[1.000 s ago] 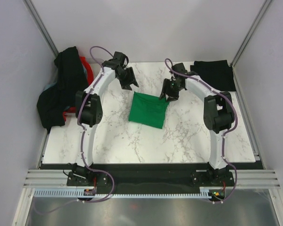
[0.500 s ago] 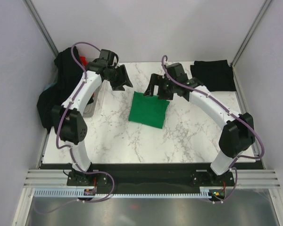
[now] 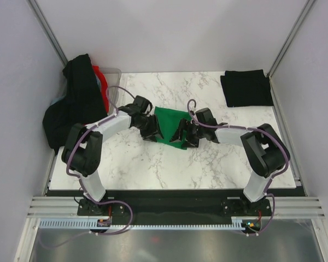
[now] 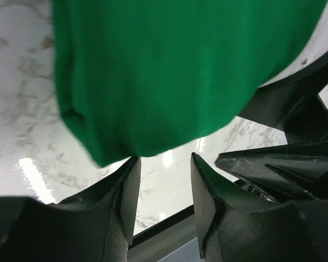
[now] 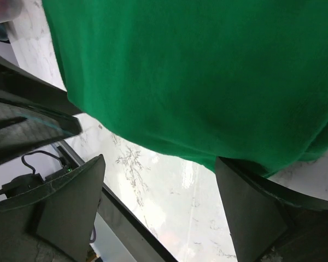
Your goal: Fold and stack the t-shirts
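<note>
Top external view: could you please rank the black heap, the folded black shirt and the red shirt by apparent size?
1. black heap
2. folded black shirt
3. red shirt, only a strip showing

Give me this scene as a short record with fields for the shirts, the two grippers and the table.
green shirt: folded, mid-table, between both grippers
left gripper: open, at the green shirt's edge, nothing between its fingers
right gripper: open wide, at the green shirt's edge
black shirt: folded flat, far right corner
pile: black and red shirts, unfolded, heaped at the far left
table: white marble
</note>
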